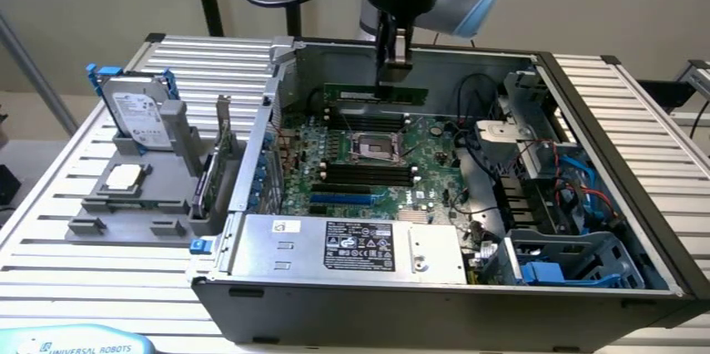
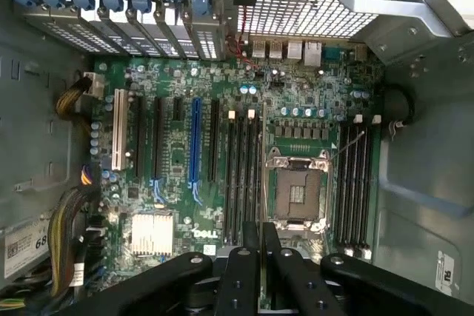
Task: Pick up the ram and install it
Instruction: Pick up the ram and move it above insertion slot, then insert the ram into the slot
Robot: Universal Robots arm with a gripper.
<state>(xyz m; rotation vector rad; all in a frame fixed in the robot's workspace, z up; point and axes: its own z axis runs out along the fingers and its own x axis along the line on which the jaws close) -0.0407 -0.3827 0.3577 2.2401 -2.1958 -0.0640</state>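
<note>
**Ram clamped in the claw above the open case**

The gripper (image 1: 391, 66) reaches down into the open computer case (image 1: 583, 113), a box of dull grey sheet metal with folded edges. Its two slim black fingers are pressed together on the ram (image 1: 377, 93), a long, thin, dark-green board held level with its long edge down. In the wrist view the stick is seen edge-on as a thin sliver between the matte black fingers (image 2: 244, 264).

The ram hangs over the motherboard, just to the near side of the square, metal-framed CPU socket (image 1: 375, 148) and above a bank of long black memory slots (image 1: 361, 110). It is not touching a slot. A second bank of slots (image 1: 357, 174) lies on the far side of the socket.

The motherboard is a green board crowded with small round capacitors. In the wrist view it also carries a finned silver heatsink (image 2: 152, 233), a blue expansion slot (image 2: 195, 138) and a white one (image 2: 117, 131).

A silver, labelled power supply (image 1: 344, 246) fills the case's near edge, beside a blue-grey plastic drive cage (image 1: 571, 261).

On the ribbed aluminium table (image 1: 56, 238) to the exterior view's left, a grey moulded fixture (image 1: 122, 221) holds a hard drive (image 1: 139, 117) upright.
</note>
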